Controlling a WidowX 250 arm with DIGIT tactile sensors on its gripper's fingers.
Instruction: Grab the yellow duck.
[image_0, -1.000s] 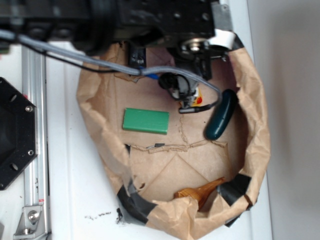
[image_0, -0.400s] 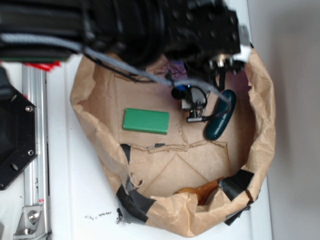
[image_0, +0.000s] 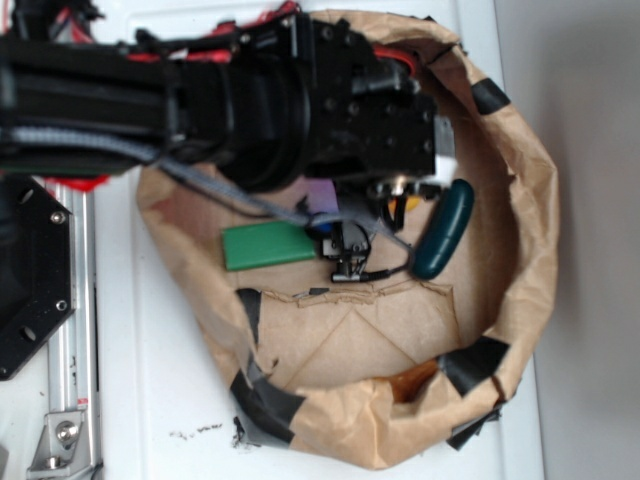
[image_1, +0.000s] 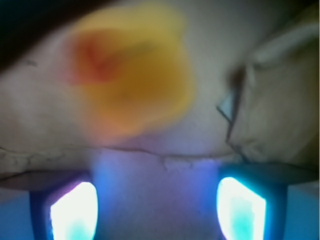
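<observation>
The yellow duck (image_1: 132, 75) fills the upper left of the wrist view as a blurred yellow shape with an orange-red beak, lying on brown paper just ahead of my gripper (image_1: 157, 202). Both fingertips (image_1: 75, 210) glow at the bottom edge, wide apart, with only paper between them, so the gripper is open. In the exterior view only a sliver of the duck (image_0: 406, 204) shows under the black arm (image_0: 300, 100), beside the dark green cucumber (image_0: 443, 230); the jaws themselves are hidden there.
Everything lies inside a brown paper bag (image_0: 525, 260) with rolled walls and black tape patches. A green block (image_0: 265, 246) lies left of the wrist camera. A brown wooden piece (image_0: 412, 381) peeks over the near wall. A folded paper wall (image_1: 280, 100) rises on the right.
The arm has swung down and to the left over the bag, hiding most of the duck. The green block has shifted left and tilted, and the bag's walls have changed shape.
</observation>
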